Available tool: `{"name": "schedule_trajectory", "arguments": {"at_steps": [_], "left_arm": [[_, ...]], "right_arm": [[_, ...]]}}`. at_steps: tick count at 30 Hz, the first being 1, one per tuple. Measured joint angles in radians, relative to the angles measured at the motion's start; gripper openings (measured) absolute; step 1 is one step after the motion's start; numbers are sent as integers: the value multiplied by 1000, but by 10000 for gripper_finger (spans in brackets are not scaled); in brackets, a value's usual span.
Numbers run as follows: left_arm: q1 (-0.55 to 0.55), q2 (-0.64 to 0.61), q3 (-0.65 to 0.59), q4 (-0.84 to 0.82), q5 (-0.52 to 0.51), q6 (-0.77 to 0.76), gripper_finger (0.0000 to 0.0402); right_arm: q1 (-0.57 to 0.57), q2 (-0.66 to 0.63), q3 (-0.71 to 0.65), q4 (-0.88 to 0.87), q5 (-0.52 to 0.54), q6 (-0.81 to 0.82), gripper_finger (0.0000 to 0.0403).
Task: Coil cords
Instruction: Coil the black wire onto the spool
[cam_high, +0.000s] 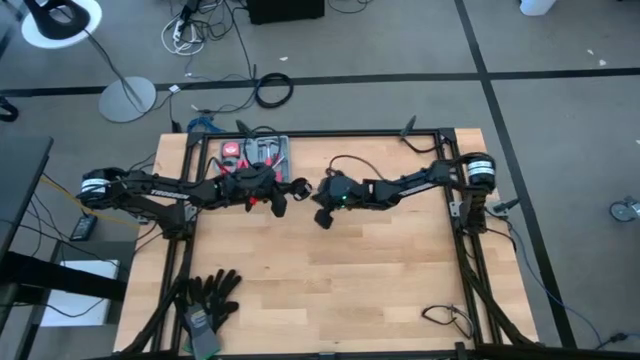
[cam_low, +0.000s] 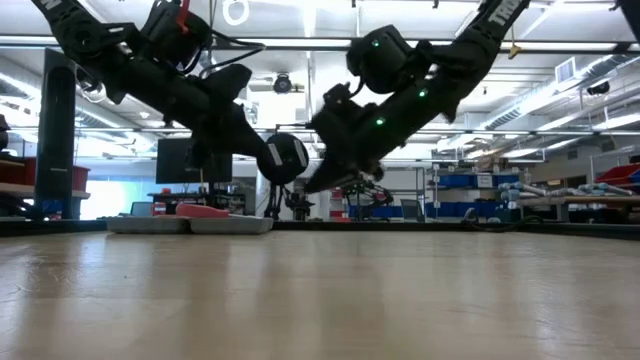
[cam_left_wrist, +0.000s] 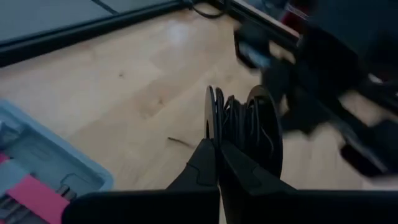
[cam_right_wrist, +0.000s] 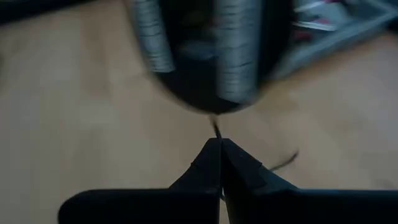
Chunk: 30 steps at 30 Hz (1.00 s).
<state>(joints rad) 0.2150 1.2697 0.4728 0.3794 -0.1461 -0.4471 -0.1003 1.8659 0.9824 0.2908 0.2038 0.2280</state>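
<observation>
The cords are thin black wire wound between the two discs of a small round black puck (cam_left_wrist: 244, 124), which shows in the low view (cam_low: 285, 157) held well above the table's middle. My left gripper (cam_left_wrist: 217, 148) reaches in from the table's left and is shut on the puck. My right gripper (cam_right_wrist: 219, 144) comes from the right, close in front of the blurred puck (cam_right_wrist: 199, 62), and is shut on a strand of the wire. In the high view the two grippers (cam_high: 285, 195) (cam_high: 312, 195) nearly meet. My left gripper pinches the rim of the puck's one disc (cam_left_wrist: 210, 127) between its two fingers, slanting a little downward from the table's left. The puck stands on edge and is lifted clear of the table. My right gripper pinches the thin wire (cam_right_wrist: 216, 129) between its fingertips, slanting down from the table's right. A short stretch of wire runs from the fingertips to the puck. A loose end (cam_right_wrist: 283, 162) trails off beside the fingers.
A grey tray (cam_high: 255, 152) with red tools sits at the far left of the table. Black gloves (cam_high: 210, 295) lie at the near left corner. A small cable (cam_high: 445, 318) lies at the near right. Bare wood lies below and nearer than the grippers.
</observation>
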Motion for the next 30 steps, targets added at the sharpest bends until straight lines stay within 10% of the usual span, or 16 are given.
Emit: {"name": "schedule_trajectory", "arguments": {"at_steps": [15,30], "left_arm": [[-2,64,0,-75,-120,-95,0],[-24,222,4,-84,-82,-133,0]], "right_arm": [[69,279,245,191,-26,-44,21],[47,205,250,42,18,-92,44]]}}
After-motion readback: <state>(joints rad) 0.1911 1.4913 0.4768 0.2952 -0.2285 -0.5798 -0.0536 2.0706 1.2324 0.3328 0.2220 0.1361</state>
